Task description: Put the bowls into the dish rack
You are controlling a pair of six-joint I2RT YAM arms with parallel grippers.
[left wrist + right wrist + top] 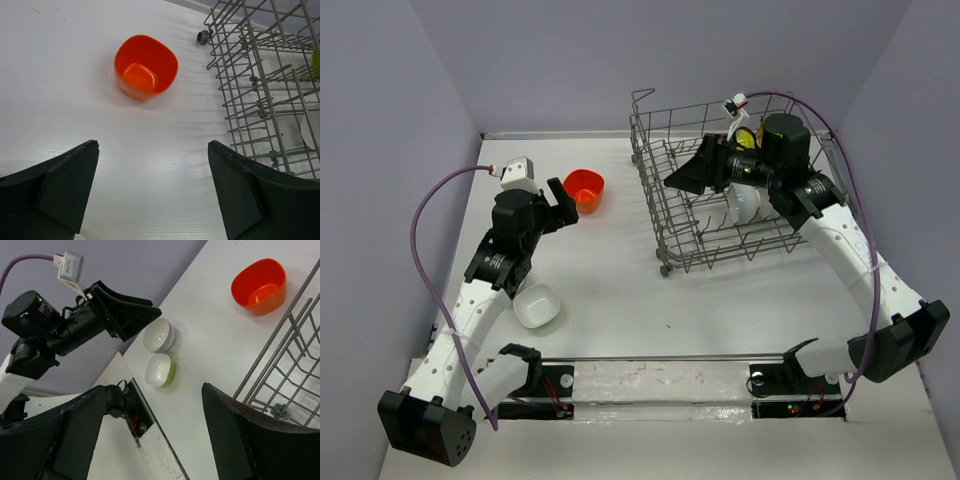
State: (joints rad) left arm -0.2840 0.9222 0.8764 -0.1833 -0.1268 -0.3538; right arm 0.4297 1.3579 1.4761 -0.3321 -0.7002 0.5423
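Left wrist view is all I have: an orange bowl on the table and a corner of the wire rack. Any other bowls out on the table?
Observer: Yes, two: a white bowl and a lime green bowl, close together beside the left arm.
Operator: Anything in the rack yet?
Observer: A second white bowl sits inside the dish rack.
Operator: And the right gripper?
Observer: The right gripper hovers over the rack, open and empty.
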